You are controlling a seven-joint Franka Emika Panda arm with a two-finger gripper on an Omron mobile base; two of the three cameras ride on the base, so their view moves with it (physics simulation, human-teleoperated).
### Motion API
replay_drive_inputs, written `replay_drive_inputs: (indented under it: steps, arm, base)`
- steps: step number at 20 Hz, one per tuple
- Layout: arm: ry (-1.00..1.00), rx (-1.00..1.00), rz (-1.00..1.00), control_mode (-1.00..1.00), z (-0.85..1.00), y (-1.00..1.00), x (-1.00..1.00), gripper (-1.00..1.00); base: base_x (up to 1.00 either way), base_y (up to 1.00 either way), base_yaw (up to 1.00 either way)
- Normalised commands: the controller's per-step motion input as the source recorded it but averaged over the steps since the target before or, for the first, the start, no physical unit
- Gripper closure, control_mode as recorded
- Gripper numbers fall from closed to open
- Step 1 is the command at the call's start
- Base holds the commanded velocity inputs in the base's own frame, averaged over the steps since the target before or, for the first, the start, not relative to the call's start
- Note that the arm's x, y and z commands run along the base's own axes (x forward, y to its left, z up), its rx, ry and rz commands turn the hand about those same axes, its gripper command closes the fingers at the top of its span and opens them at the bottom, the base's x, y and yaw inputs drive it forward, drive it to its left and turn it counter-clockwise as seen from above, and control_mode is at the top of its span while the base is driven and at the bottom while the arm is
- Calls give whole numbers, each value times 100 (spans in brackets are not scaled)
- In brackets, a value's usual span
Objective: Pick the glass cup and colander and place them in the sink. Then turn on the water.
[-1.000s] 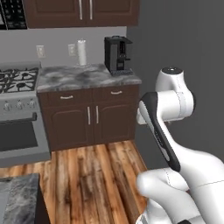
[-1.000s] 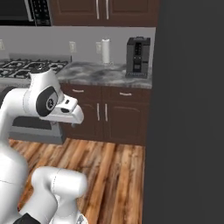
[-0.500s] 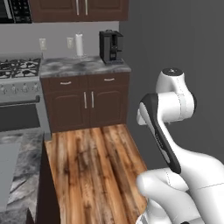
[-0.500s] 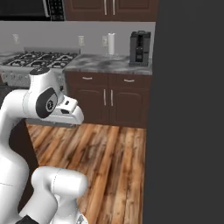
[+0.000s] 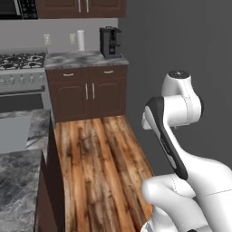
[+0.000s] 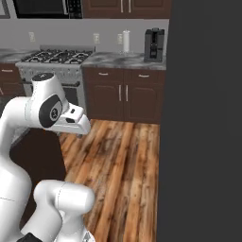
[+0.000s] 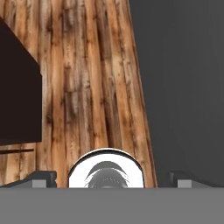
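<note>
Counts, left base view: one coffee machine (image 5: 110, 41) and one white paper roll (image 5: 80, 40) on the far counter (image 5: 88, 59), upper middle of frame. Two wall outlets (image 5: 47, 39) behind them. Two drawers over two cabinet doors (image 5: 88, 96) below. One stove (image 5: 20, 61) at upper left, with one microwave (image 5: 17, 8) above it, cut by the top edge. One white arm (image 5: 174, 113) at lower right, folded at the elbow.

Near counter (image 5: 18, 186), marbled grey, lower left. A flat grey recess set into it at the left edge reads as the sink (image 5: 12, 132). It is cut off by the frame, so its basin and drain cannot be made out.

Wood floor (image 5: 97, 158) runs between the two counters. Dark grey wall (image 5: 181, 41) takes the right side and hides whatever lies beyond it.

Hand view: two finger tips (image 7: 41, 178) at the bottom corners, far apart. Jaws spread wide, a round white thing in view between them, floor planks behind. Dark cabinet side (image 7: 17, 96) at left, cut by the edge.
</note>
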Motion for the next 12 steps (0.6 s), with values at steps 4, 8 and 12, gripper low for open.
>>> replay_drive_inputs:
  steps: [4,8,12]
  arm:
    - [0,0,0,100,0,0,0,-100]
    - [0,0,0,100,0,0,0,-100]
    - [0,0,0,100,0,0,0,-100]
  base:
    - [-100,32,-2]
    - [-100,51,-2]
    - [-100,50,-2]
